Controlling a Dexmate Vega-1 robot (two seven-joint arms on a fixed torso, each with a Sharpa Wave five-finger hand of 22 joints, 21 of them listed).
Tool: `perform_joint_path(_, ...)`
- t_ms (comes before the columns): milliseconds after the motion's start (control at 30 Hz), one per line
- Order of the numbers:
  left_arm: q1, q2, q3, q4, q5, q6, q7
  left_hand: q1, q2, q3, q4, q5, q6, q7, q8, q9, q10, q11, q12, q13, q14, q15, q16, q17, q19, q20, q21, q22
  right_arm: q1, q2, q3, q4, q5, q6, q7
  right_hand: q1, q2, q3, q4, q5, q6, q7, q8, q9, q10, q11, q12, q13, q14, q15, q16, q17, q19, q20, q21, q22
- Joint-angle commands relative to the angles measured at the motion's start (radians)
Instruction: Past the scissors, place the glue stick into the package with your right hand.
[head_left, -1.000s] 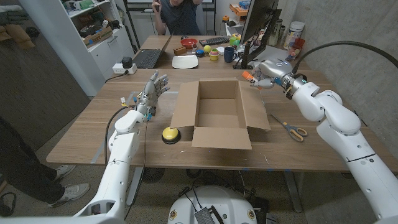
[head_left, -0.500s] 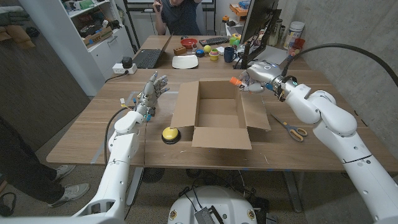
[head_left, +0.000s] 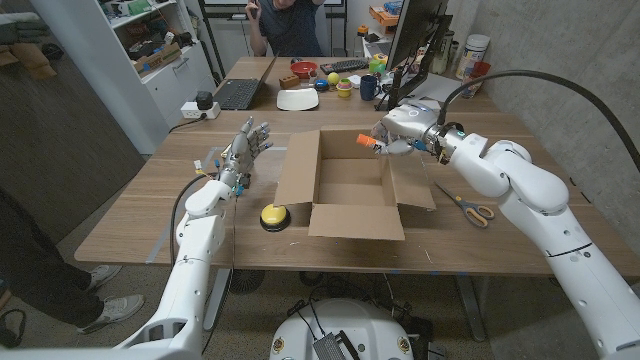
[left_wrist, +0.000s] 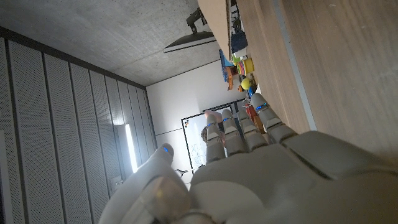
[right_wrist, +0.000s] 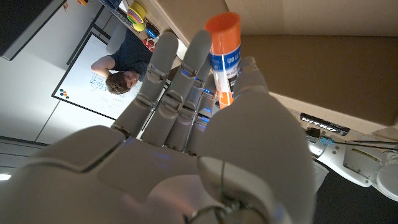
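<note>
Since the earlier frames the right hand has travelled from beyond the box's right flap toward the robot's left, and it now hangs over the right rim of the open cardboard box, with the glue stick poking out over the box's opening. The glue stick is a small white tube with a blue label and an orange cap (the print on the label is too small to read); in the right wrist view it stands pinched between the thumb and the fingers, which close around its lower part so that its base is hidden. The scissors, orange-handled, lie on the table to the right of the box, well apart from the hand. The left hand is raised left of the box, fingers spread and holding nothing. A yellow round button sits just beside the box's left front corner. A person sits behind the table, cut off by the frame's top edge.
</note>
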Motion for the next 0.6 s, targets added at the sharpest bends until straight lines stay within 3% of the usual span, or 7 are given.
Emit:
perform_joint_path(33,-0.011,-0.01,-0.011,0.053,-0.016,-0.035,-0.021,-0.005,-0.001,-0.002,0.0,0.004,0.001,0.002,0.006,0.002,0.002,0.003,0.009,0.004,0.0,-0.001,0.005,0.004,0.002,0.002,-0.007,0.002,0.042,-0.004,-0.059,-0.016,-0.021,0.065,0.087,0.135,0.146,-0.003,0.002,0.006,-0.003,0.004,-0.002,0.005,0.0,0.002,0.0,0.004,-0.002,0.0,-0.002,0.006,-0.004,-0.129,0.007,0.0)
perform_joint_path(600,-0.021,-0.011,-0.03,0.098,-0.022,-0.054,-0.048,-0.005,-0.001,-0.004,-0.001,0.005,0.001,0.002,0.006,0.002,0.0,0.004,0.009,0.004,0.0,0.0,0.004,0.003,0.003,0.001,-0.009,0.002,0.139,0.004,-0.19,0.103,-0.084,0.066,0.147,0.138,0.149,-0.009,0.003,0.007,0.006,0.005,0.002,0.012,0.005,0.004,0.001,0.012,-0.004,0.001,-0.004,0.013,-0.007,-0.13,0.01,-0.002)
